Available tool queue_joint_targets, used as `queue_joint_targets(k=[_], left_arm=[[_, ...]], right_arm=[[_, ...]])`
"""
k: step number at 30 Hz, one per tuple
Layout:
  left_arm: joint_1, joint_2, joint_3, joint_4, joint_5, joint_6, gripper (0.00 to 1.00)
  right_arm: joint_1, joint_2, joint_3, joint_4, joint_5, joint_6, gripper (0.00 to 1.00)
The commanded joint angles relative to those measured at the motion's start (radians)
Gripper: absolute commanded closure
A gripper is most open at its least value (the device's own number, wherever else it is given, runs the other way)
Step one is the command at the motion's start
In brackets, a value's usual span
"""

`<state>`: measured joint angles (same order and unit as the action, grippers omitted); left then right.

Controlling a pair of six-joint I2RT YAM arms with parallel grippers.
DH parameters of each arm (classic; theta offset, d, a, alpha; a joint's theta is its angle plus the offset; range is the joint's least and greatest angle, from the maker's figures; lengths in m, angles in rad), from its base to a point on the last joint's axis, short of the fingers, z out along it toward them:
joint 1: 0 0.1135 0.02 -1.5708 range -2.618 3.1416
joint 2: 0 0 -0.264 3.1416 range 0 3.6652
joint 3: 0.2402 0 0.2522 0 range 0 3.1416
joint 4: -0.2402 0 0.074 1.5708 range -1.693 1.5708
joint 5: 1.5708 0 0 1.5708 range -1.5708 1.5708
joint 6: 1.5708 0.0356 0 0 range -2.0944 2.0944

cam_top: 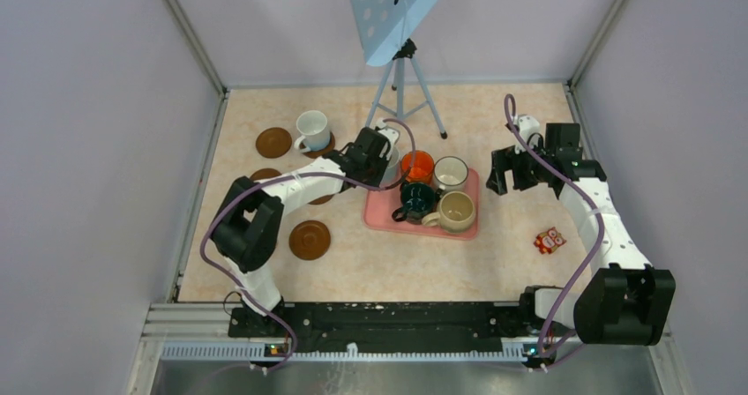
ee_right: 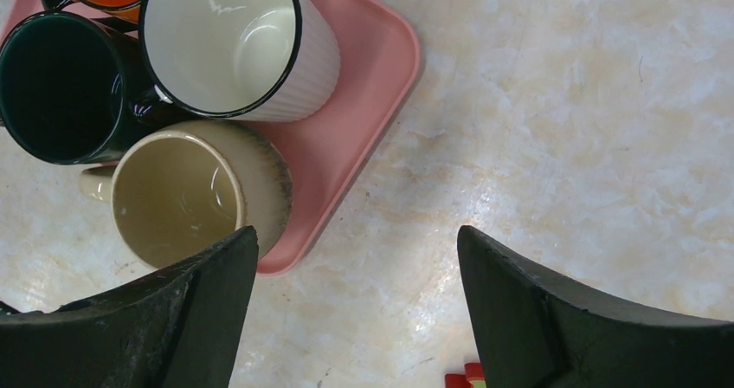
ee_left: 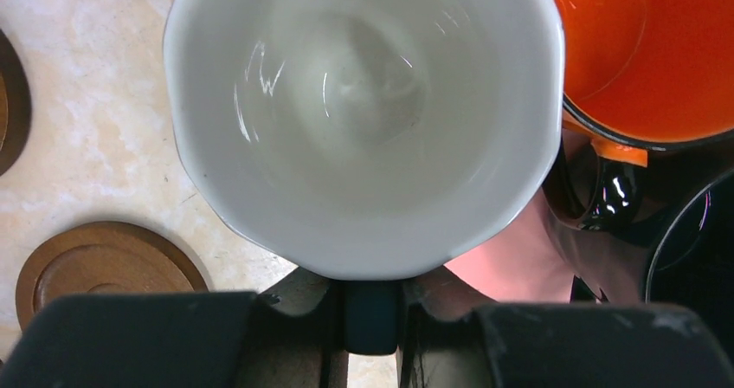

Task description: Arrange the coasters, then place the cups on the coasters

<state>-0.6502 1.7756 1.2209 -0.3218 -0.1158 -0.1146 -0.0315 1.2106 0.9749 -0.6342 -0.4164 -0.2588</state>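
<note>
White mug (ee_left: 363,119) was pinched at its near edge by the left gripper (ee_left: 372,294), probably headed for a coaster (ee_left: 104,265). Right gripper (ee_right: 355,241) hung wide open beside the tray (ee_right: 374,63).

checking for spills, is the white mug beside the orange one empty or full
Empty: the white mug shows a bare bottom inside, no liquid.

Pink tray (cam_top: 379,217) holding four mugs (cam_top: 455,210), white cup (cam_top: 312,130) far left, brown coasters (cam_top: 310,239) nearby
</note>
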Motion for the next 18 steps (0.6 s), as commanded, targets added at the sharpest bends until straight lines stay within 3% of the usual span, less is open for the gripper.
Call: queue_joint_targets(k=[1, 6, 18], left_arm=[[0.011, -0.111, -0.022, 0.053, 0.028, 0.063, 1.0], [0.085, -0.243, -0.077, 0.067, 0.172, 0.107, 1.0], [0.485, -0.447, -0.059, -0.006, 0.577, 0.207, 1.0]], right_arm=[[-0.006, -0.037, 0.002, 0.011, -0.004, -0.017, 0.16], [-0.007, -0.036, -0.007, 0.017, -0.009, -0.023, 0.16], [-0.006, 0.002, -0.008, 0.025, -0.034, -0.04, 0.16]])
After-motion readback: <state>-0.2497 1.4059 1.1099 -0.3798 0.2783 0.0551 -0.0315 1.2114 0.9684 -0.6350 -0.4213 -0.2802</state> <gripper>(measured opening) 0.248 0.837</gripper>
